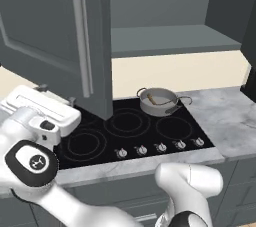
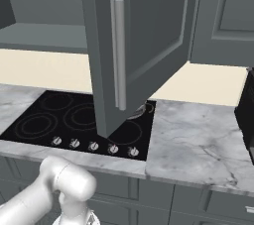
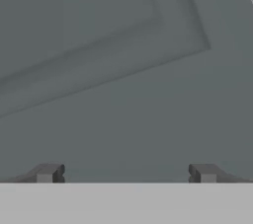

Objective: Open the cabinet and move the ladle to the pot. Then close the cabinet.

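Note:
The cabinet [image 1: 170, 38] stands open, both doors swung out, its shelf bare. Its left door [image 1: 45, 31] with a silver bar handle [image 1: 83, 46] hangs over the stove's left side. The right door [image 2: 144, 45] is nearest in the right base view. On the back right burner sits the silver pot [image 1: 159, 101], with the ladle [image 1: 152, 100] lying in it, wooden end inside. My gripper [image 1: 56, 94] is at the left door's outer face, low on the panel. In the hand view the gripper [image 3: 126, 172] is open, nothing between its fingers, and it faces the door panel [image 3: 108, 70] close up.
A black cooktop [image 1: 130, 131] with a row of knobs [image 1: 160, 147] lies in the marble counter [image 1: 230, 116]. A dark appliance [image 2: 245, 115] stands at the counter's right end. Grey drawers run below the counter front.

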### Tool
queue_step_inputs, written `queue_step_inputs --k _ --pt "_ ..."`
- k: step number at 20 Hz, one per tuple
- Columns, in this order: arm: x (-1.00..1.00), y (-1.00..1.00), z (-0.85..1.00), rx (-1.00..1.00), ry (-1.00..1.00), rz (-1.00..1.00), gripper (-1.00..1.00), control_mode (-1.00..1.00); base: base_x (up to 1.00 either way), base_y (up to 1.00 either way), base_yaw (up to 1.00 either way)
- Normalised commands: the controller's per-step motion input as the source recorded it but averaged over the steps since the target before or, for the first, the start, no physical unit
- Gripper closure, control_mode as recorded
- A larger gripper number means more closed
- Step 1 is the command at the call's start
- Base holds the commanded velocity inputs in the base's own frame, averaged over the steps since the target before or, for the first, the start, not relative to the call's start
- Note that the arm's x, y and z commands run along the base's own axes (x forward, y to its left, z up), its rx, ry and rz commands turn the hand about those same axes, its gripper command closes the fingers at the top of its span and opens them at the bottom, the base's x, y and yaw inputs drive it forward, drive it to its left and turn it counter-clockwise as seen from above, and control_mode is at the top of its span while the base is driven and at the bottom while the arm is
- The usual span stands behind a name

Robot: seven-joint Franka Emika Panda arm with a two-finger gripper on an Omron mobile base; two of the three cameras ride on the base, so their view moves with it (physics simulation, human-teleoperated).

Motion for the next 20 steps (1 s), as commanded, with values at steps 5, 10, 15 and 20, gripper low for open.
queue_step_inputs --k 5,10,15,20 --pt "0.46 -0.04 0.0 0.0 0.0 0.0 -1.0 -1.0 0.0 0.0 0.0" --pt "0.61 -0.2 0.0 0.0 0.0 0.0 -1.0 -1.0 0.0 0.0 0.0" --pt "0.79 -0.23 0.0 0.0 0.0 0.0 -1.0 -1.0 0.0 0.0 0.0" --pt "0.74 -0.29 0.0 0.0 0.0 0.0 -1.0 -1.0 0.0 0.0 0.0"
